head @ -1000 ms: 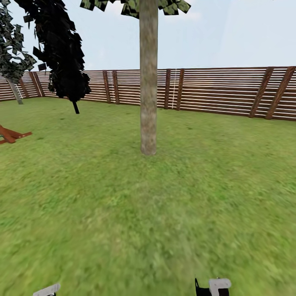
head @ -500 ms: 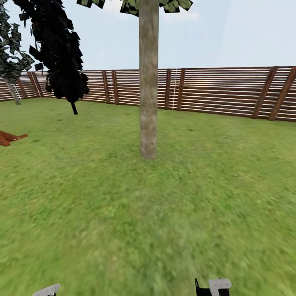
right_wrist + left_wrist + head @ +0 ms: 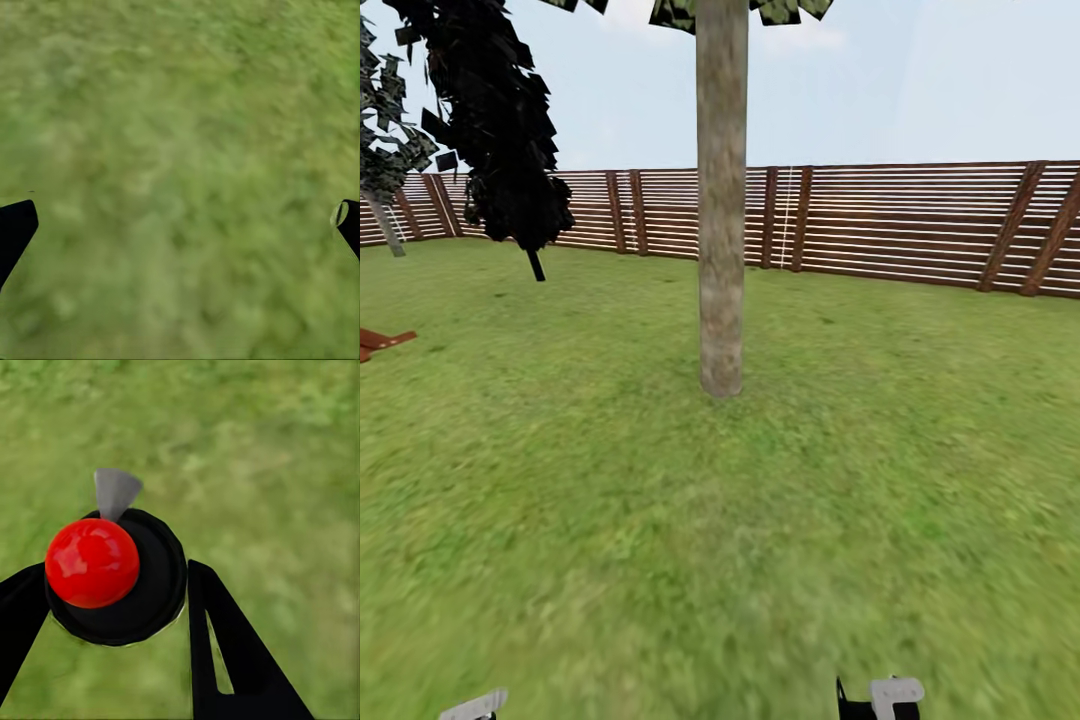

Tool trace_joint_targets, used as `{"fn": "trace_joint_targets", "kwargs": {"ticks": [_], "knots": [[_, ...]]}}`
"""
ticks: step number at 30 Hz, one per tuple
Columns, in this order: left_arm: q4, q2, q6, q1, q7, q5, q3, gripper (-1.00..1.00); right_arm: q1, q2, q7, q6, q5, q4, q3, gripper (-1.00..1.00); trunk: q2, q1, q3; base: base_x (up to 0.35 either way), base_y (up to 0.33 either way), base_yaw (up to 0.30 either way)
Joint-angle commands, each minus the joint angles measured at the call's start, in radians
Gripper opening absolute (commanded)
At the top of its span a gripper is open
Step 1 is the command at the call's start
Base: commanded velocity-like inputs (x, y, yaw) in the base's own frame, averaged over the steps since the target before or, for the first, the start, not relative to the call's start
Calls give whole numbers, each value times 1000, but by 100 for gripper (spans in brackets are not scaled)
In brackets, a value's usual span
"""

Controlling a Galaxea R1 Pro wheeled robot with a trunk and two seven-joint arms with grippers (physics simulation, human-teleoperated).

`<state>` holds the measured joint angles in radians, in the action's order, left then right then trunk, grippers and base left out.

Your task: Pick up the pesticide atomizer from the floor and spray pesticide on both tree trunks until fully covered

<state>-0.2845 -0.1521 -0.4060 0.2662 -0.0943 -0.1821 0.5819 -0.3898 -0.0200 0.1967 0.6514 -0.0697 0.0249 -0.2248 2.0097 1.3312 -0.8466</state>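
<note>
The atomizer point(image 3: 112, 577), a red dome on a black cap with a grey nozzle, sits pinched in the left claw point(image 3: 120, 607) over grass; right claw point(image 3: 180, 225) spread; grey-tan trunk point(image 3: 721, 200) stands ahead on the lawn point(image 3: 660, 550).

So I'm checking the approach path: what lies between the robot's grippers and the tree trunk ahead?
Head view: only bare lawn between the tree trunk and the left gripper and right gripper.
</note>
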Motion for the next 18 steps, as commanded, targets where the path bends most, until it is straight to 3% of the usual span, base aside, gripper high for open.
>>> {"fn": "trace_joint_targets", "kwargs": {"ticks": [1, 18], "knots": [[0, 0, -4, 1, -5, -8, 9, -100, 0, -1, 3, 2, -7, 0, -9, 100, 0, 0, -1, 339, 0, 0], [0, 0, -4, 1, -5, -8, 10, -100, 0, -1, 5, 2, -7, 1, -8, 100, 0, 0, 0, 339, 0, -16]]}}
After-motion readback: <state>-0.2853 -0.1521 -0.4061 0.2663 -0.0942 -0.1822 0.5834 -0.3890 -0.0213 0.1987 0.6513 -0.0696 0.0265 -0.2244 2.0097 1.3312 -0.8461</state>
